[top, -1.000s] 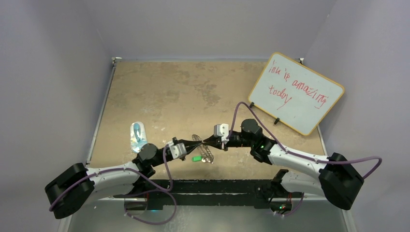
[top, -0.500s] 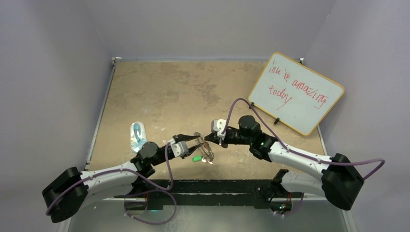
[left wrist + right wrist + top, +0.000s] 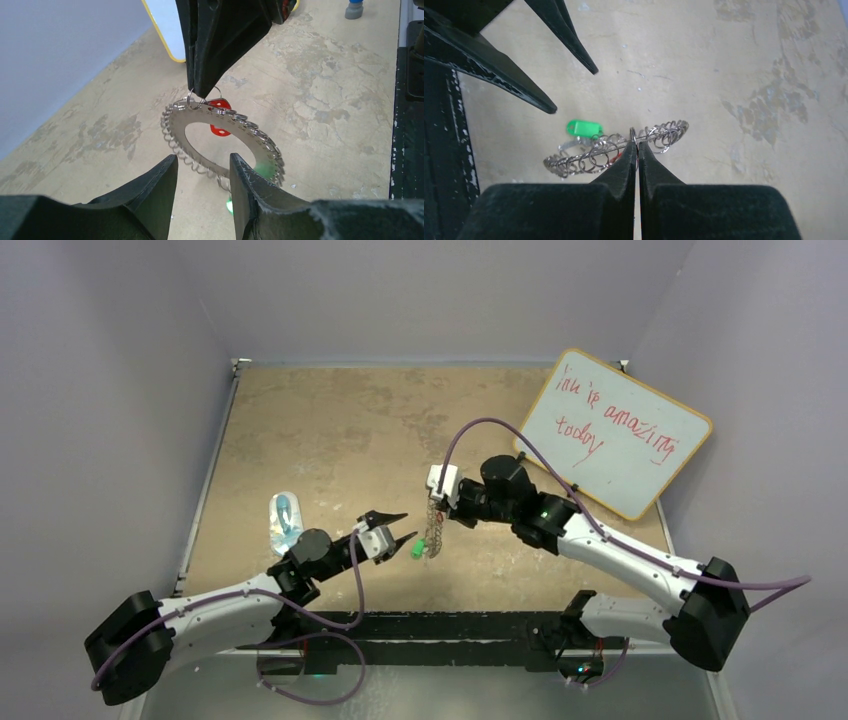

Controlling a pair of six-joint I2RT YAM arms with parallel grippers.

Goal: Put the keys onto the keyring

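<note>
**A:** Where is the keyring (image 3: 433, 530)?

**B:** In the air above the table (image 3: 330, 420), hanging on edge from the right gripper (image 3: 434, 502). That gripper's 2 fingers are pressed together on 1 small loop at the keyring's top rim; the right wrist view shows the pinch (image 3: 634, 141) with the fringe of loops spread to both sides.

**A:** And the left gripper (image 3: 398, 528)?

**B:** Jaws apart, nothing between them. It sits just beside the keyring, on the side away from the right arm and slightly lower.

**A:** So what does the next move turn on?

**B:** On how the keyring faces those open jaws. In the left wrist view the keyring (image 3: 176, 131) shows its flat face and open centre at a slant, with its lower rim just beyond the gap between the fingertips (image 3: 203, 159). It lies straight ahead of the jaws, not yet between them. The right gripper (image 3: 200, 90) holds the keyring from above.

**A:** The keys?

**B:** The green-headed key (image 3: 417, 550) hangs at the keyring's lower edge, on the left gripper's side. The red-headed key (image 3: 220, 104) shows near the top rim, behind the keyring and partly through its centre. Both seem to hang with the keyring, but I cannot tell whether they are threaded.

**A:** Nearer arm?

**B:** The right holds it, and the left is the free one within reach.
</note>
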